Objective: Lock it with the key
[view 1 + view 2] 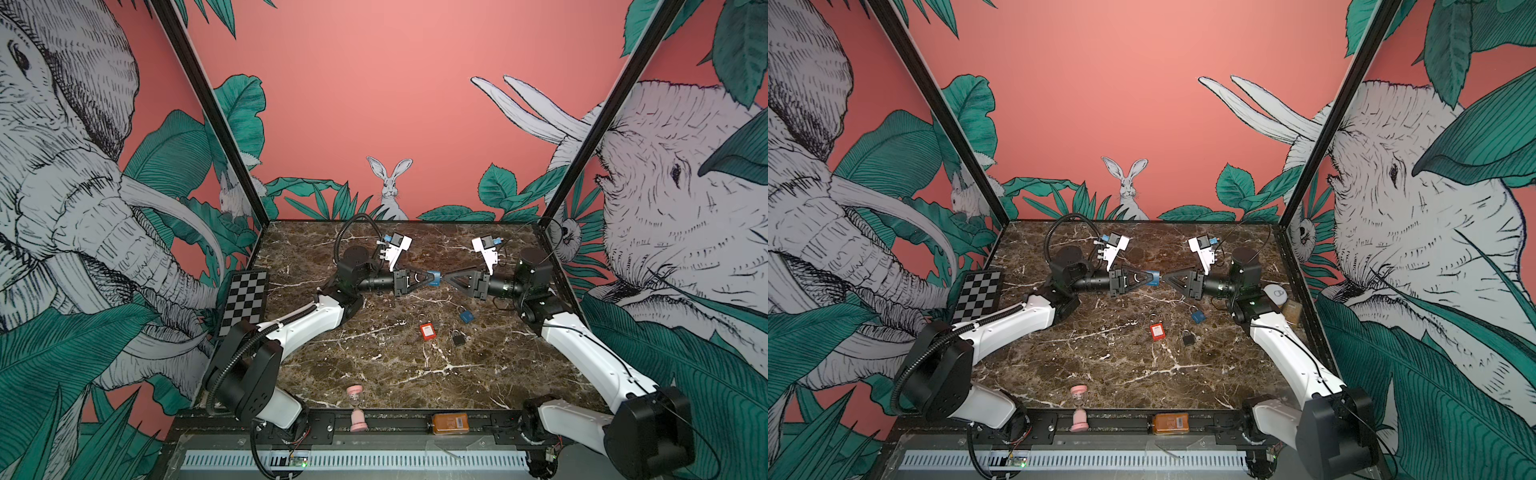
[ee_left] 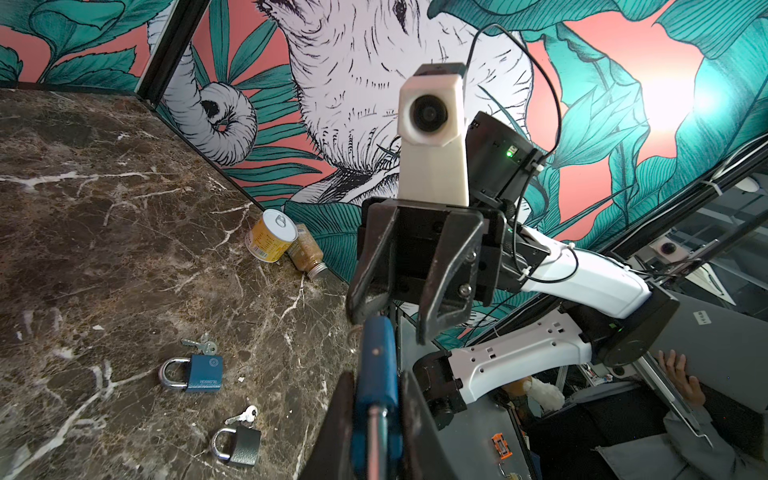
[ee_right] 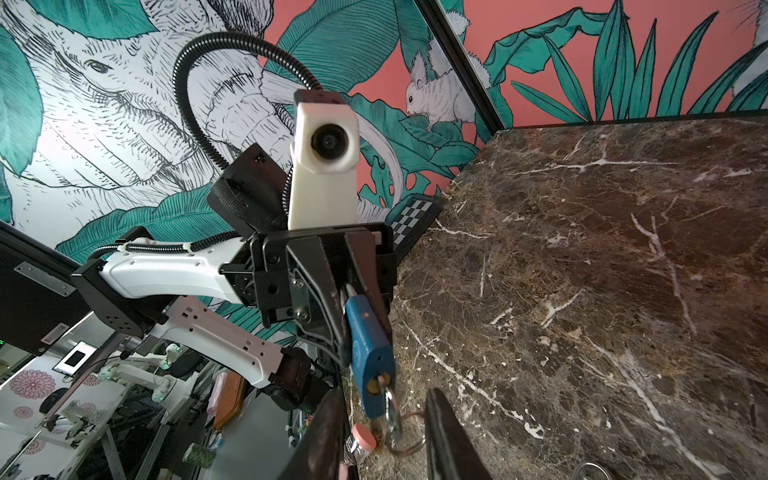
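Note:
A blue padlock hangs above the back middle of the marble table, and my left gripper is shut on its body. A silver key with a wire ring sticks out of the keyhole in the padlock's end. My right gripper faces the left one tip to tip. Its jaws stand apart on either side of the key and do not touch it.
On the table below lie a second blue padlock with keys, a red padlock and a black padlock. A can and a jar lie by the right wall. A pink hourglass and an orange box sit at the front edge.

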`<state>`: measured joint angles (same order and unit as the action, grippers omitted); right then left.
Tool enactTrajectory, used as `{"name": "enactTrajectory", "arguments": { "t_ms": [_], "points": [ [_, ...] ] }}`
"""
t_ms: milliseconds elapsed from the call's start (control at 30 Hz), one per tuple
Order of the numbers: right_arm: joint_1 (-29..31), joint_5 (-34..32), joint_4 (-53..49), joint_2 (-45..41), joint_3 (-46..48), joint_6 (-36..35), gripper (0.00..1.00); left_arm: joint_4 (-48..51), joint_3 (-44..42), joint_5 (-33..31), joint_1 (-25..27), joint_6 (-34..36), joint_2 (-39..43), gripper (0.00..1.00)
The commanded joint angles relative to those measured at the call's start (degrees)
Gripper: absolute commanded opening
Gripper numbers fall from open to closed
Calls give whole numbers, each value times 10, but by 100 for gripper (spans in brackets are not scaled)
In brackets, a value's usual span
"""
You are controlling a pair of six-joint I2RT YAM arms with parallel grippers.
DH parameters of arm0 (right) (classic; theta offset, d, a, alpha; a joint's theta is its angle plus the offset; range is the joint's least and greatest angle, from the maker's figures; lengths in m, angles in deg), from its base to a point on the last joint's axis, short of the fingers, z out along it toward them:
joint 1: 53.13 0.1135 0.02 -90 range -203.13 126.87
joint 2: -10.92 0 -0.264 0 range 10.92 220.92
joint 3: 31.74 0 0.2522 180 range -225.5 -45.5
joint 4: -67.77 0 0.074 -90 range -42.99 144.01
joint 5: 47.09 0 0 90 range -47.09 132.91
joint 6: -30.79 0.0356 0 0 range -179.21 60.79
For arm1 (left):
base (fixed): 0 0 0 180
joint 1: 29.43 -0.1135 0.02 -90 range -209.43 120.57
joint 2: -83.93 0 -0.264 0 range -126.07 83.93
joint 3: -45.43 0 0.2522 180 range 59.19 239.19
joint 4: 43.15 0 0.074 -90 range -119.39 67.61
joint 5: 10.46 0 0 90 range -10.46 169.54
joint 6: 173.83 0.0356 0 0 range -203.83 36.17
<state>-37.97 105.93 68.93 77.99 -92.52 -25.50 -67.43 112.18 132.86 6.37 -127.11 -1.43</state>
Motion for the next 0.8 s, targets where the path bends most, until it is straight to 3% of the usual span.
{"name": "enactTrajectory", "arguments": {
  "t_ms": [0, 767],
  "points": [
    [2, 17, 46, 5, 4, 15, 32, -31, -4, 3, -4, 3, 28, 0],
    [18, 21, 38, 5, 11, 6, 15, -29, -13, -7, -4, 3, 34, 0]
  ]
}}
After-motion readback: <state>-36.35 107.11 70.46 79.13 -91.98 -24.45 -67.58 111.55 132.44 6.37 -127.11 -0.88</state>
